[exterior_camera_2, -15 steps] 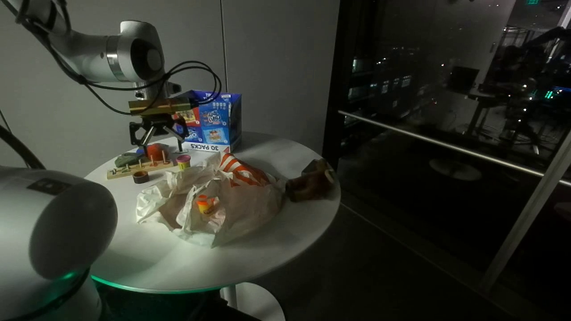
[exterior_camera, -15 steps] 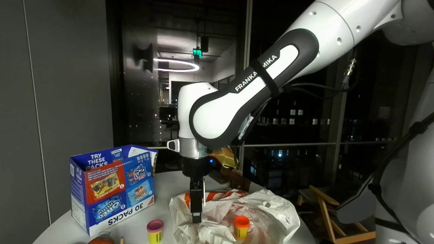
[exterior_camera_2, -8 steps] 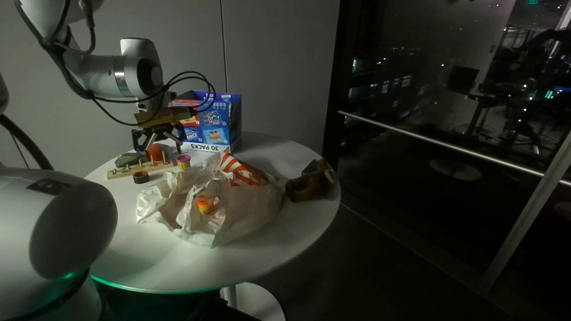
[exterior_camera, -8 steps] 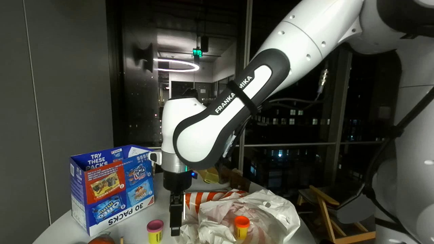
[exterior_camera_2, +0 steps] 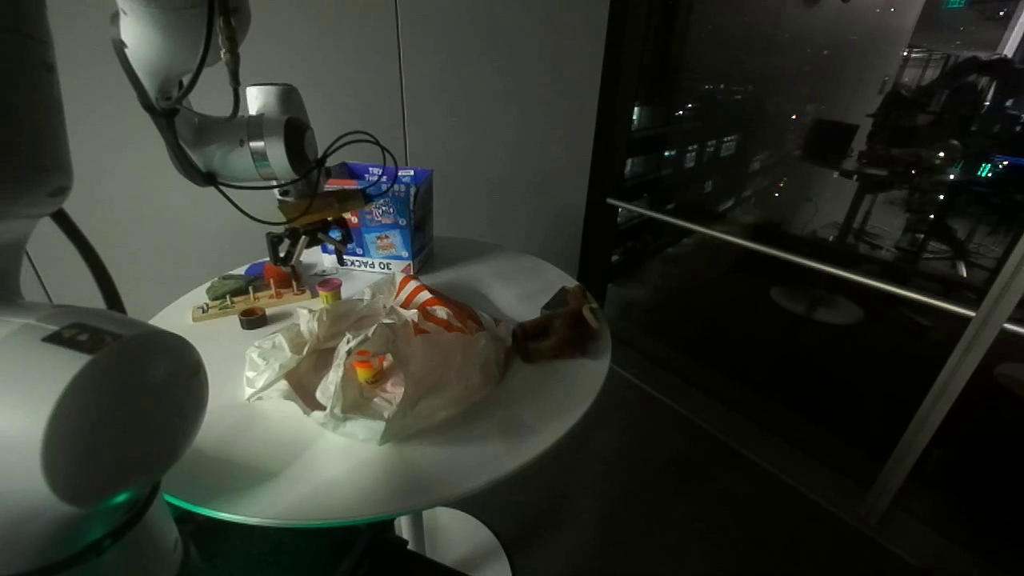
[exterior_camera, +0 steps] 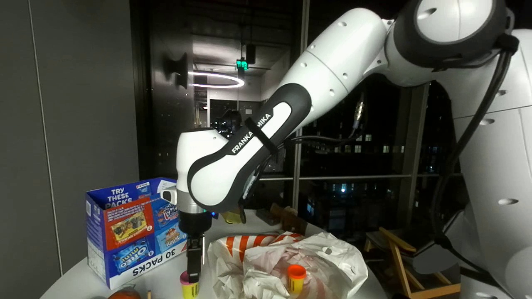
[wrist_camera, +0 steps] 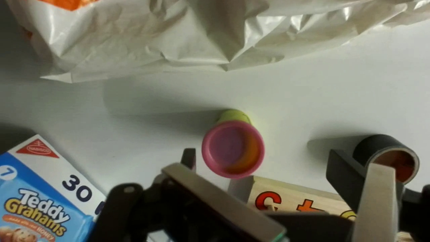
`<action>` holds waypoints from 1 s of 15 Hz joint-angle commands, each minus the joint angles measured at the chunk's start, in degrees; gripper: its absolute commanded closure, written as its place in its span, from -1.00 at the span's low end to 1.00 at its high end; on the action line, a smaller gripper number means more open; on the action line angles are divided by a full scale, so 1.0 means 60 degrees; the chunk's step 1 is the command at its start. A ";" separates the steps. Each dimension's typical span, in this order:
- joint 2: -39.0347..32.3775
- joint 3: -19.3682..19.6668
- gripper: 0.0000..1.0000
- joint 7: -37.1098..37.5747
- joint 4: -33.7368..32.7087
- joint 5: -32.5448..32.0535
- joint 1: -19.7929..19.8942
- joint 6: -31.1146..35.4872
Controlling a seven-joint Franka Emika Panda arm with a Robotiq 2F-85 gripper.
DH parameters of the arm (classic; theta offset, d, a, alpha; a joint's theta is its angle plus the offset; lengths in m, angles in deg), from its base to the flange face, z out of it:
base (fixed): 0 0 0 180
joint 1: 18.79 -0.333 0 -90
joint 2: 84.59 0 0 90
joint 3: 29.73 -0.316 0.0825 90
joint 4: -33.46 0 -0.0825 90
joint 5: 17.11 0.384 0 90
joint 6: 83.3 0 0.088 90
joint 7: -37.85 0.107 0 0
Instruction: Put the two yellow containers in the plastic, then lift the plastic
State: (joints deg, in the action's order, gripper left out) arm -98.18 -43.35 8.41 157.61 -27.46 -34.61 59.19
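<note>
A yellow container with a pink lid (exterior_camera: 190, 291) stands upright on the table beside the plastic bag. It also shows in an exterior view (exterior_camera_2: 329, 293) and in the wrist view (wrist_camera: 233, 149). A yellow container with an orange lid (exterior_camera: 296, 280) rests in the folds of the crumpled white plastic bag (exterior_camera: 266, 268); both show in the other exterior picture, container (exterior_camera_2: 369, 369) and bag (exterior_camera_2: 448, 384). My gripper (wrist_camera: 263, 163) is open and empty, above the pink-lidded container. In the wrist view the lid lies between the fingers, nearer the left one. In an exterior view a finger (exterior_camera: 193, 278) partly covers the lid.
A blue snack box (exterior_camera: 137, 232) stands beside the gripper. A wooden peg board (exterior_camera_2: 252, 304) and a small dark cup (exterior_camera_2: 253, 318) lie near the pink-lidded container. A red-orange round object (exterior_camera_2: 280, 274) is behind the board. A brown object (exterior_camera_2: 556, 330) lies at the table's edge.
My gripper has moved away from over the bag and lower, to above the pink-lidded container. It stays open. The containers and the bag have not moved.
</note>
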 commanded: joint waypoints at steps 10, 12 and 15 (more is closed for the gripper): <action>-0.2360 -0.0380 -1.00 -0.0752 -0.2418 0.0224 0.0565 -0.1084; -0.2369 -0.0432 -0.55 -0.0865 -0.2492 0.0234 0.0596 -0.1416; -0.2299 -0.0506 -0.17 -0.0924 -0.2521 0.0272 0.0599 -0.1593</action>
State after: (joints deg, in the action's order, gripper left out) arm -111.85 -45.15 4.05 144.35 -26.36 -31.60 51.91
